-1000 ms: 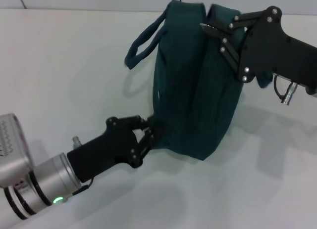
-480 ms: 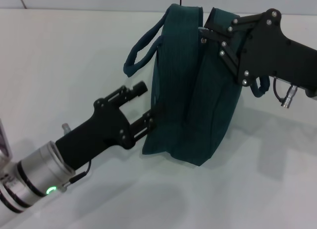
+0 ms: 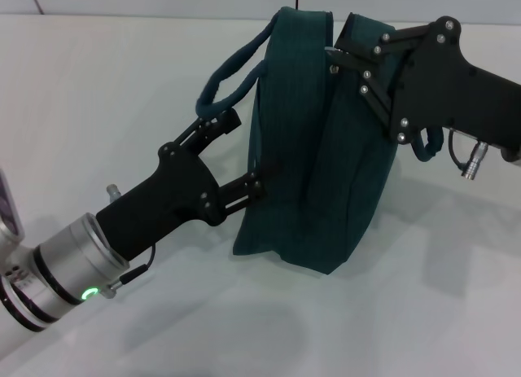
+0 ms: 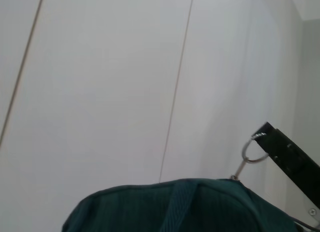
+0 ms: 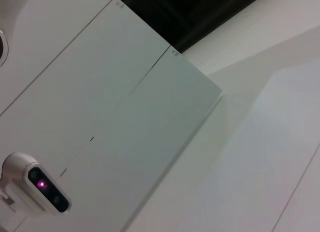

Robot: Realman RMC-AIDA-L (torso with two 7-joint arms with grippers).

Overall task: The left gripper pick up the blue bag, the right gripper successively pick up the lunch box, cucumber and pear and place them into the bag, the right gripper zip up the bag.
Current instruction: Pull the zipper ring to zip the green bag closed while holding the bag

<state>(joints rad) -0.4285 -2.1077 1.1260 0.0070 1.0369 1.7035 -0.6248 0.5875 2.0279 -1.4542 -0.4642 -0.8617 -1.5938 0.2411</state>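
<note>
Left hand (image 3: 244, 153) fingers spread beside blue bag (image 3: 313, 141); right hand (image 3: 332, 55) clamped on zipper ring (image 4: 250, 152).

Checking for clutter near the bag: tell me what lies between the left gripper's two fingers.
In the head view, the left gripper is open; between its fingers only the blue bag side and white table show, nothing else.

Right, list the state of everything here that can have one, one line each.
blue bag: standing on edge on the table, zipped shut as far as visible.
zipper ring pull: pinched by the right gripper.
left gripper: open, beside the bag.
right gripper: shut on the pull.
</note>
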